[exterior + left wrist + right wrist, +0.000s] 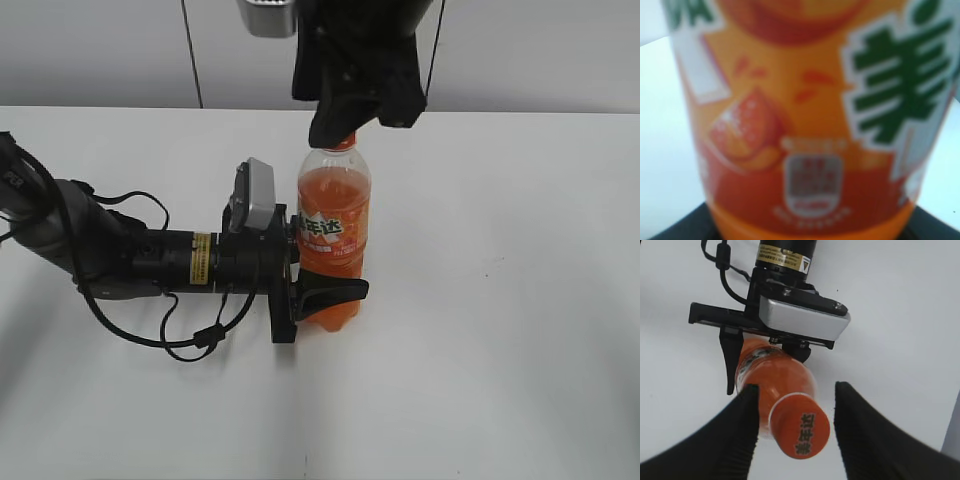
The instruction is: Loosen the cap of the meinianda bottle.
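Observation:
The meinianda bottle (333,215) stands upright on the white table, full of orange drink. My left gripper (330,275) comes in from the left and is shut on the bottle's lower body, one finger (335,290) across its front. The left wrist view is filled by the blurred orange label (805,125). My right gripper (347,128) hangs over the bottle's top, hiding most of the cap (345,143). In the right wrist view the orange cap (802,432) sits between the open fingers of the right gripper (796,407), with a gap on each side.
The left arm (120,250) lies low across the table's left side with a loose black cable (195,335) looping under it. White table (500,350) spreads right and in front of the bottle. A grey wall (100,50) stands behind.

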Robot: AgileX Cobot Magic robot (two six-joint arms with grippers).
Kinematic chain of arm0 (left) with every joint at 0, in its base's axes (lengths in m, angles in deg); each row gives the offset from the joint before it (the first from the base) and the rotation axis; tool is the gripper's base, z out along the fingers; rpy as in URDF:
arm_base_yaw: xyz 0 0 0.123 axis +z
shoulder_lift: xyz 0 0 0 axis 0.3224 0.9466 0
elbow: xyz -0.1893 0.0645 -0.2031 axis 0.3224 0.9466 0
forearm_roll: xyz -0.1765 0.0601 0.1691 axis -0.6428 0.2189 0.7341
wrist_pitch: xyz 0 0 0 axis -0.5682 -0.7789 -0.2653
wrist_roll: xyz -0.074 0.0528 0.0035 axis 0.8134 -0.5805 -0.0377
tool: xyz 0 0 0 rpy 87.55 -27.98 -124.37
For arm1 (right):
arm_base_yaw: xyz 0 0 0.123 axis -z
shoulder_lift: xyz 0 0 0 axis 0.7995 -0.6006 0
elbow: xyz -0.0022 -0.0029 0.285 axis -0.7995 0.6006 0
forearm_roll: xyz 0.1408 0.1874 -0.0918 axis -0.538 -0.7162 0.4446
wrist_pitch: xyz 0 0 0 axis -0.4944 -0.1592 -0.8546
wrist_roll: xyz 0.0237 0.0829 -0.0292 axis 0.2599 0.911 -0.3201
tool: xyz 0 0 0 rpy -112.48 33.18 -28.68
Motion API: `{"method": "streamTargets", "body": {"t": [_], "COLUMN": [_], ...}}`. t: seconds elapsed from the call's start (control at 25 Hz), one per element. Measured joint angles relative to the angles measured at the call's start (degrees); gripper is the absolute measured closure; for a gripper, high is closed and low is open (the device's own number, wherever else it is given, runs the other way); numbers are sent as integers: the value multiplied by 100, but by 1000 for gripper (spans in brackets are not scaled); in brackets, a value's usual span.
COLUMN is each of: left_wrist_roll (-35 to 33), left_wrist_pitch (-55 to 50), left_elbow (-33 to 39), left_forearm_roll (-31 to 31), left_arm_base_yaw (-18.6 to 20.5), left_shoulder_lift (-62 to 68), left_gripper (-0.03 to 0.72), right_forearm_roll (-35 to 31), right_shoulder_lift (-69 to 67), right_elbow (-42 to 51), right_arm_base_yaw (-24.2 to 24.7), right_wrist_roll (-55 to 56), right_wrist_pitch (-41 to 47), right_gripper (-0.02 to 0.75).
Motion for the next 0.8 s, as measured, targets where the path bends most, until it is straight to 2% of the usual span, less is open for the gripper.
{"method": "streamTargets", "body": {"t": [0.16,0.4,0.48,0.6,0.8], "left_wrist_roll": [0,0,0,0,0], "left_wrist_pitch": [0,-4,-4,-4,-4], "left_elbow": [0,0,0,0,0], "left_forearm_roll": [17,19,19,19,24], "left_arm_base_yaw": [0,0,0,0,0], "left_shoulder_lift": [0,0,0,0,0], "left_gripper": [297,297,297,297,297], "right_forearm_roll": [-5,258,457,564,568], "right_shoulder_lift": [105,259,259,259,259], "right_elbow": [-187,-725,-752,-752,-667], "right_arm_base_yaw": [0,0,0,0,0], "right_wrist_roll": [1588,5830,6796,7513,7951], "right_wrist_pitch": [-7,-12,-12,-12,-12], "right_gripper": [308,299,299,285,176]}}
